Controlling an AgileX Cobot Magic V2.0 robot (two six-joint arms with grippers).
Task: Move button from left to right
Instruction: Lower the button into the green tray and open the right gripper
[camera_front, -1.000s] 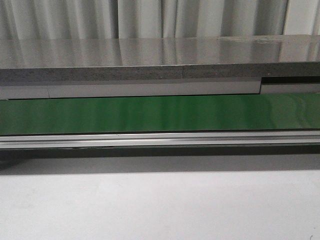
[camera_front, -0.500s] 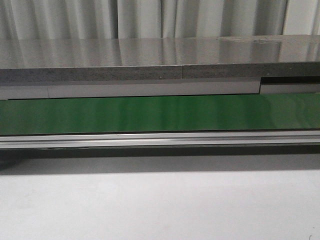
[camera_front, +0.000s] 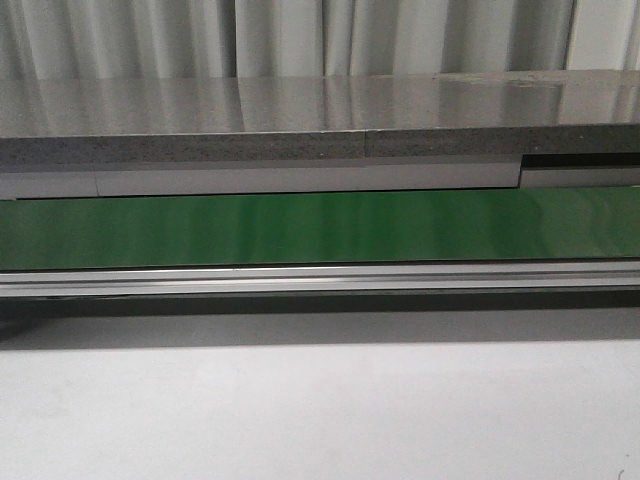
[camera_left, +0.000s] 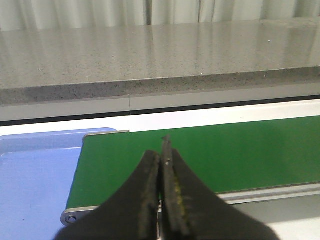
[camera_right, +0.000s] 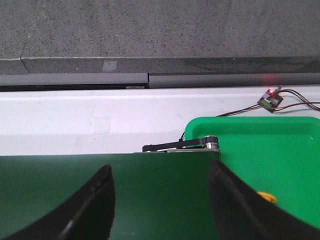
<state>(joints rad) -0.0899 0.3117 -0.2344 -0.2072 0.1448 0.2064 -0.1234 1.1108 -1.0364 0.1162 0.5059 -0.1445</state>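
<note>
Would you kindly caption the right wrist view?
Open right gripper over the green conveyor belt, beside a green bin.

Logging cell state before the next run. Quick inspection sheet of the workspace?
Surface: green conveyor belt bare where visible; white table in front, grey counter behind.
Job's things: no whole button seen; a small yellow-orange bit shows in the green tray at the belt's end, partly hidden, identity uncertain.
Clutter: blue tray at the belt's other end, nothing seen in its visible part.
Grippers: left hand shut, empty; right hand open, empty, above the belt.
Cables: wires to a small circuit board with a red light, behind the green tray.
Surroundings: pale curtain behind.
</note>
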